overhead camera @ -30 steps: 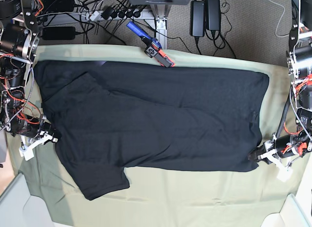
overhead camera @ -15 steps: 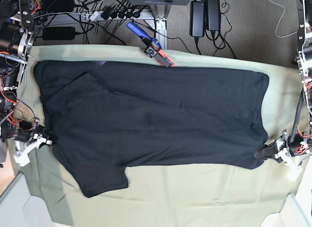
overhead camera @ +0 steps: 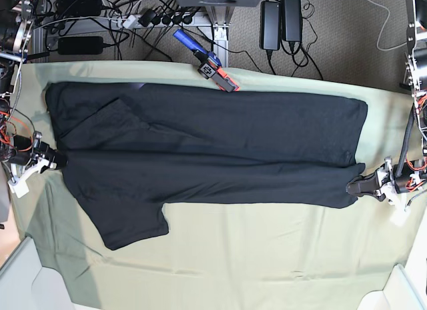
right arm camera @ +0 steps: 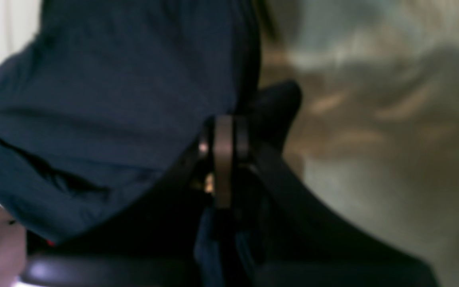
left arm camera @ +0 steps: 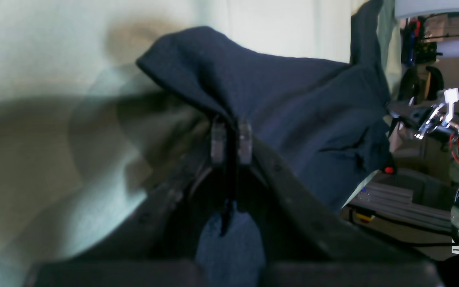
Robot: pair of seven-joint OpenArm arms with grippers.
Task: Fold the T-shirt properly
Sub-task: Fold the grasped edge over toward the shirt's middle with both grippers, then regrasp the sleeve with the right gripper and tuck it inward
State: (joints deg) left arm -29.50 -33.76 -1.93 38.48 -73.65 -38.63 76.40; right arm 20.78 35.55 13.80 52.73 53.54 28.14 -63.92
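Observation:
The black T-shirt lies spread lengthwise on the pale green cloth, plain side up, with one sleeve sticking out toward the near left. My left gripper is at the shirt's right near corner and is shut on the fabric. The left wrist view shows its pads pinching a raised fold of the shirt. My right gripper is at the shirt's left edge, shut on the shirt. The right wrist view is blurred.
A blue and red tool lies at the far edge of the cloth. Cables and power bricks lie on the floor beyond it. Grey bin corners stand at the near left and near right.
Both grippers have moved toward the far edge with the shirt's near edge in them. The shirt's near edge has drawn back and the shirt lies narrower.

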